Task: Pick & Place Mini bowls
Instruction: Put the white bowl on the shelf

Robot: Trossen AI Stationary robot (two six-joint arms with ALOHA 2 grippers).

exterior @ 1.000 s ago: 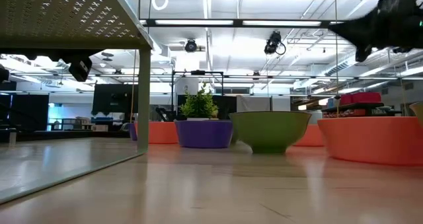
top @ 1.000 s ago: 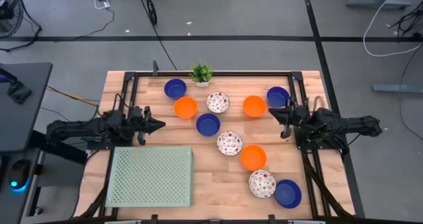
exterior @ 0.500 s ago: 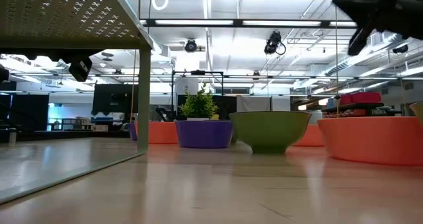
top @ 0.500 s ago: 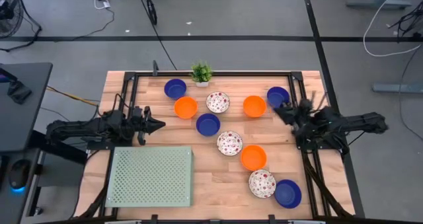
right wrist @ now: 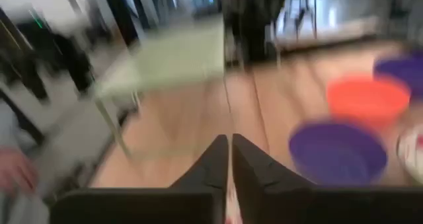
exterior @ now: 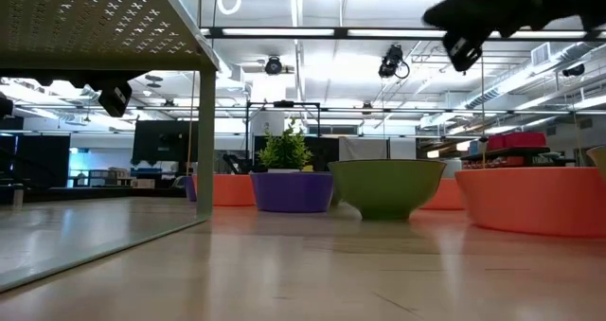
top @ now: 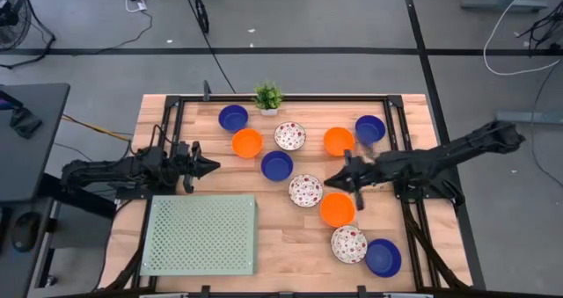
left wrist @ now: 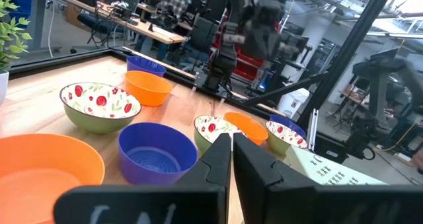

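Observation:
Several mini bowls sit on their bases on the wooden table: blue ones (top: 233,117) (top: 276,165) (top: 369,128) (top: 383,257), orange ones (top: 247,142) (top: 339,141) (top: 337,209), and red-speckled white ones (top: 289,136) (top: 305,190) (top: 349,243). My right gripper (top: 331,183) (right wrist: 229,148) hangs shut and empty above the table's middle. It is between the middle speckled bowl and the orange bowl in front of it, clear of both. My left gripper (top: 214,166) (left wrist: 231,145) waits shut at the table's left, level, pointing toward the middle blue bowl (left wrist: 157,151).
A pale green perforated tray (top: 201,235) stands on legs at the near left. A small potted plant (top: 268,97) is at the far edge. A black frame (top: 176,113) runs around the table. Bare wood lies between the tray and the bowls.
My right gripper has swung from the table's right edge, beside the far-right blue bowl, toward the table's middle. It has tipped up nearer to level. The bowls and my left arm have stayed put.

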